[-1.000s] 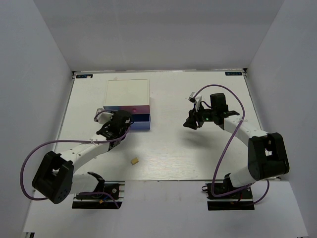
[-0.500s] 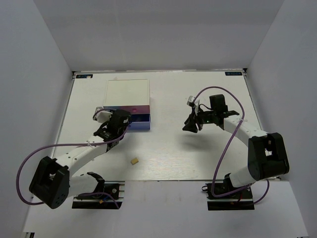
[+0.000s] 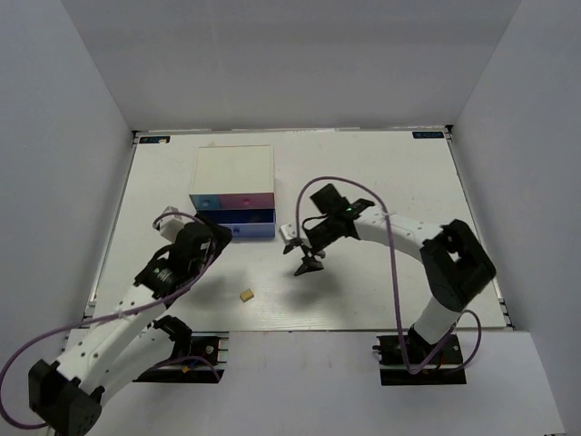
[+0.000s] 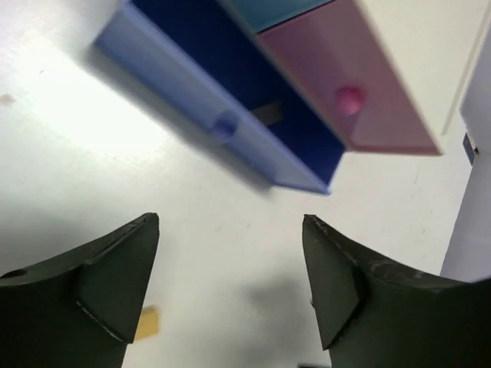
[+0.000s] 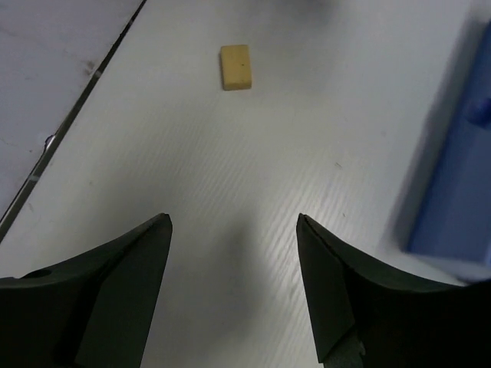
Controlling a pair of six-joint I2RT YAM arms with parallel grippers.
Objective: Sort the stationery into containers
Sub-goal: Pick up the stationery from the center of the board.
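**White desk inside a pale, three-walled enclosure**

The desk [image 3: 381, 168] is a flat, matte white board; seen close from the right wrist view, its top shows fine parallel ribbing and a few tiny dark specks. A back wall [image 3: 290, 64], a left wall [image 3: 64, 163] and a right wall [image 3: 531, 163], all plain pale grey, rise from its far and side edges. A small left blue label [image 3: 154, 140] sits at the desk's far left corner, and a matching right blue label [image 3: 428, 135] sits at the far right corner. A thin dark seam [image 5: 77, 96] runs along one desk edge, with a smooth grey surface beyond it. A white ledge [image 3: 300, 381] lies along the near side.
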